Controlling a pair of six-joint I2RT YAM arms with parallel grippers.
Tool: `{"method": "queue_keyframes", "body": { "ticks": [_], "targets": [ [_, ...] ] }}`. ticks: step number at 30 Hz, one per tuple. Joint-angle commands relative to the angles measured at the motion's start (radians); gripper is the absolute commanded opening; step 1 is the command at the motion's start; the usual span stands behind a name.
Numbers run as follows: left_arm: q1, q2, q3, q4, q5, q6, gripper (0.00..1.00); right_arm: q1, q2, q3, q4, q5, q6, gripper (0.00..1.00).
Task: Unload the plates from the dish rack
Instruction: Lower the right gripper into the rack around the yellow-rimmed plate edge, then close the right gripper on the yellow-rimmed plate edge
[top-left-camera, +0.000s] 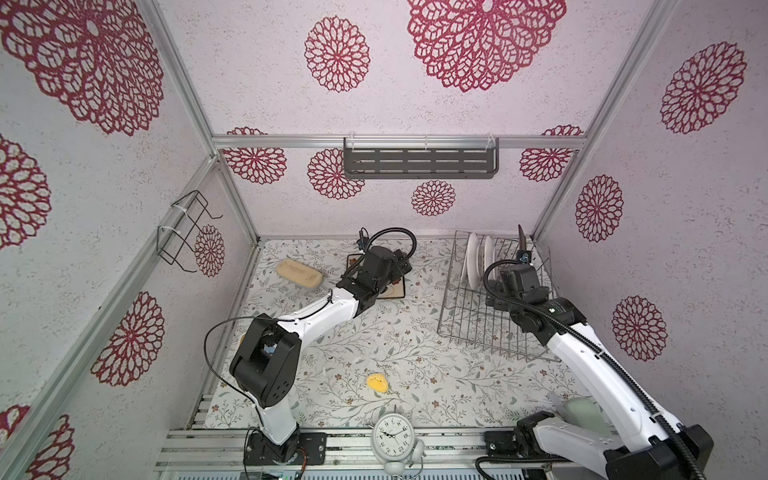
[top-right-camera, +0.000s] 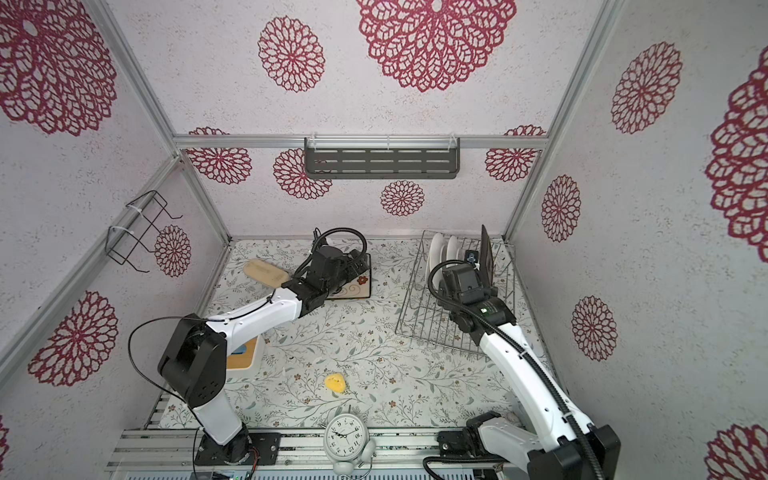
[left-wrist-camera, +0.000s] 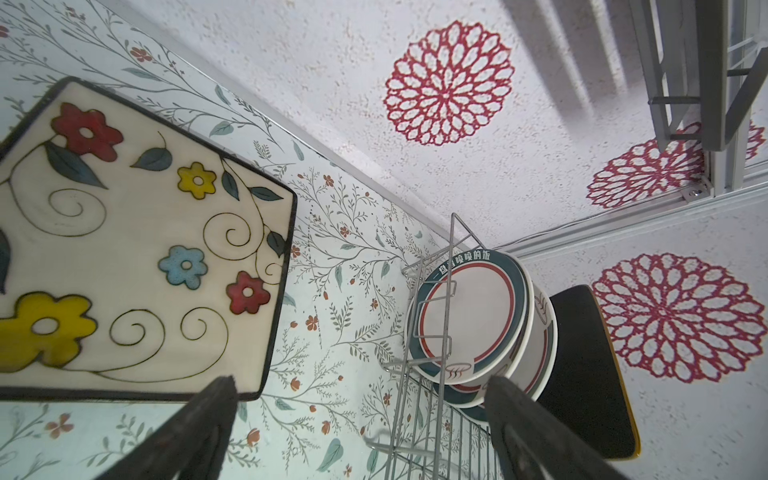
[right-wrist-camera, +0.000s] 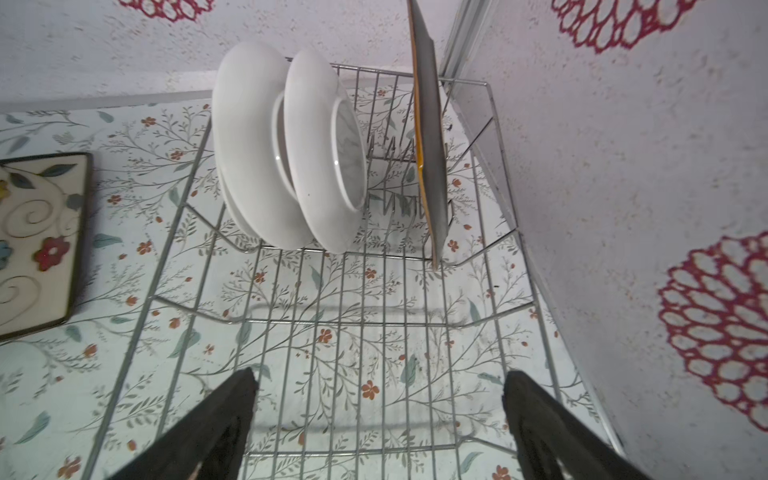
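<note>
**Dish rack** (top-left-camera: 465, 320): silver wire. It is set on the flowered desk (top-left-camera: 395, 353) at the far right corner, close beside the right wall. Four plates are held in it, all on edge among the tines at its far end.

**Round plates** (right-wrist-camera: 291, 158), three: stood close together. White backs are shown in the right wrist view and teal-banded faces in the left wrist view.

**Dark square plate** (right-wrist-camera: 432, 174): stood upright on the wall side of the rack. It is parted from the round plates by empty tines.

**Flowered square plate** (left-wrist-camera: 137, 249): out of the rack. It is laid flat and face up on the desk to the rack's left, and is partly covered by the left arm in both top views.

**Left jaws:** spread wide, with nothing held. They are held well above the flowered plate's edge. The plate is not touched.

**Right jaws:** spread wide, with nothing held. They are held over the rack's bare grid base and pointed toward the standing plates, apart from them.

**Also on the desk:**
- a white alarm clock (top-left-camera: 392, 436) at the near edge
- a small yellow object (top-left-camera: 377, 383)
- a tan oblong object (top-left-camera: 298, 272)

**On the walls:**
- a grey slotted shelf (top-left-camera: 419, 162)
- a black wire holder (top-left-camera: 185, 232)
</note>
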Motion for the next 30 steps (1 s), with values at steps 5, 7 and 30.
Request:
{"method": "queue_keyframes", "body": {
  "ticks": [5,7,30],
  "targets": [
    [0.011,0.015,-0.032,0.066,0.048,-0.011,0.97,-0.019,0.139,0.074,-0.001,0.243,-0.066,0.98],
    [0.011,0.018,-0.034,0.073,0.059,-0.016,0.97,-0.032,0.178,0.091,0.016,0.245,-0.076,0.98],
    [-0.008,0.062,-0.012,0.131,0.085,-0.082,0.99,-0.195,0.457,0.24,0.193,0.166,-0.126,0.81]
  ]
}}
